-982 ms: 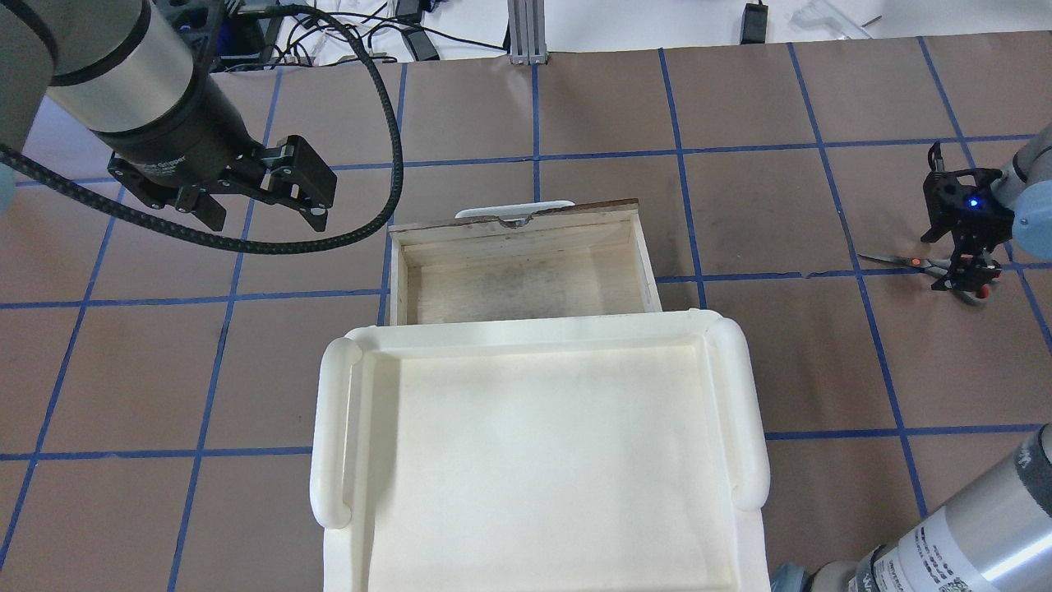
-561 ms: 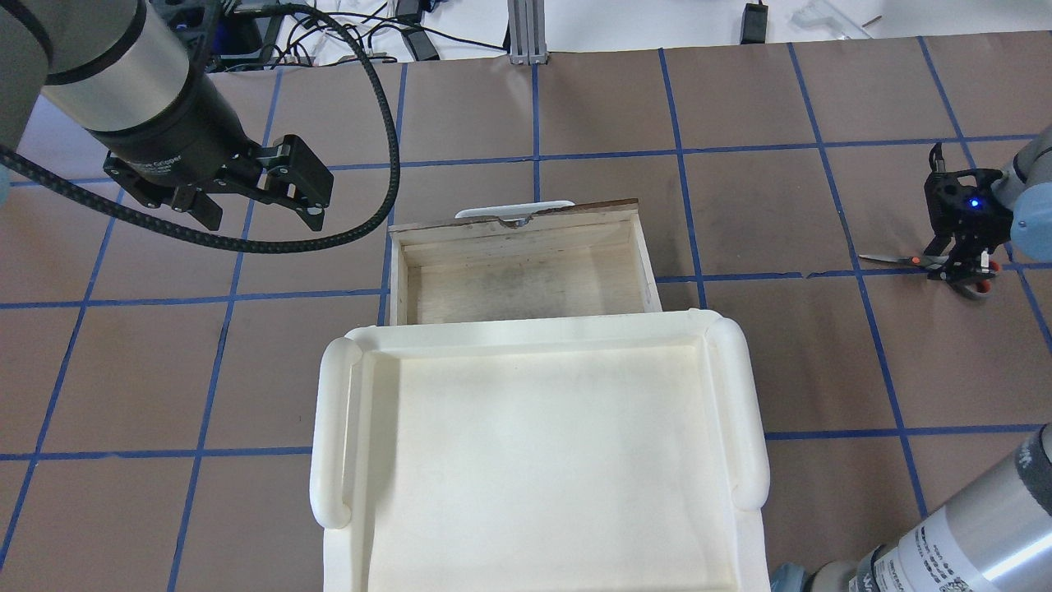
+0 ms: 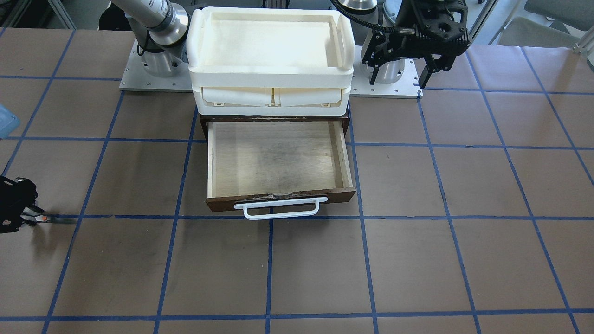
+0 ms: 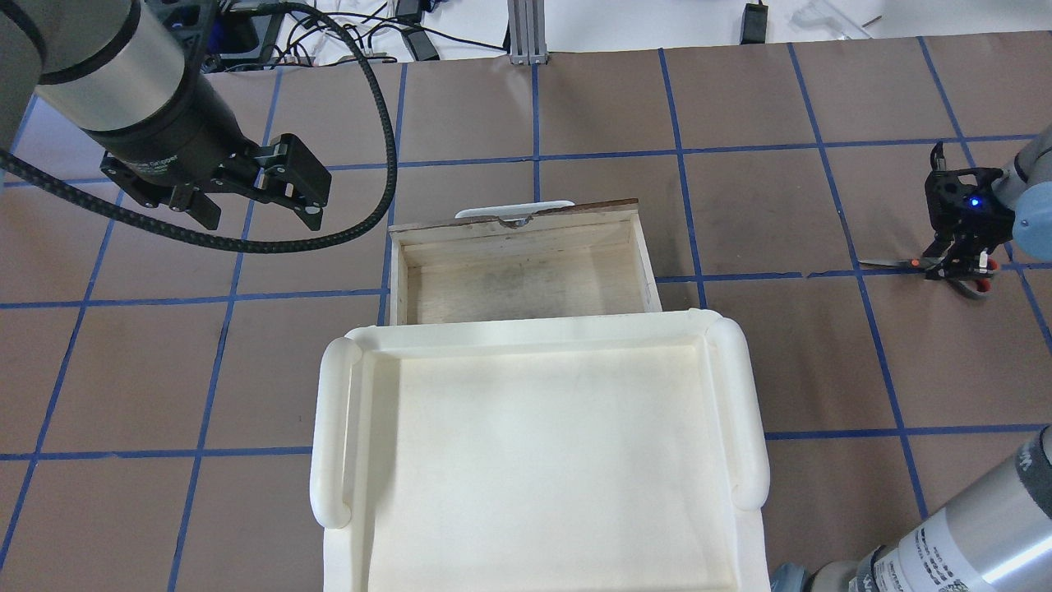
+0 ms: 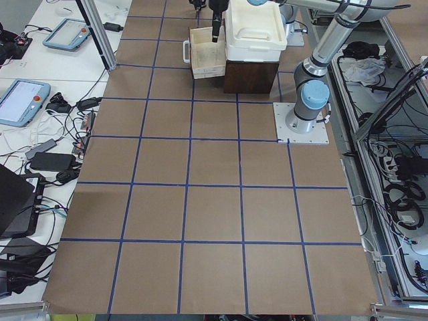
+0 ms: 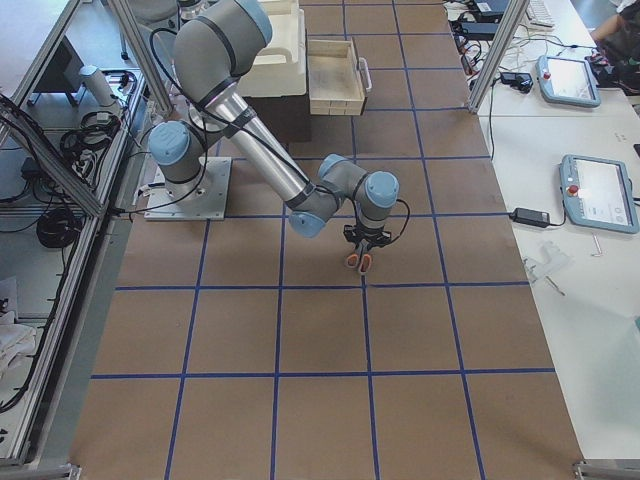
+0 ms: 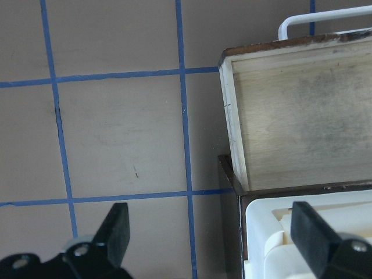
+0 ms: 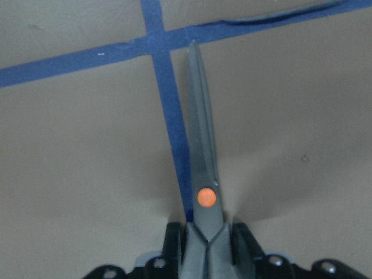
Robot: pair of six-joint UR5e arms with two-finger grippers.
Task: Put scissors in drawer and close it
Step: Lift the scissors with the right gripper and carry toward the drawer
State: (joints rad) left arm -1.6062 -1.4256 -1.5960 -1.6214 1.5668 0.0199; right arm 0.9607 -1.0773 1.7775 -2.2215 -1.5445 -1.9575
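The scissors are at the far right of the table, with the grey blades pointing toward the drawer. My right gripper is shut on them just behind the orange pivot dot; in the right wrist view a finger sits on each side of the scissors, low over the paper. The scissors also show in the front view. The drawer is pulled open, pale wood inside, with nothing in it, its white handle on the far side. My left gripper is open and holds nothing, hovering left of the drawer.
The cream plastic tray unit sits on the dark cabinet above the drawer. The table is brown paper with a blue tape grid. Cables lie past the far edge. The left arm's black hose loops near the drawer's left corner.
My right gripper has closed in on the scissors. My left gripper has not moved. The drawer has not moved.
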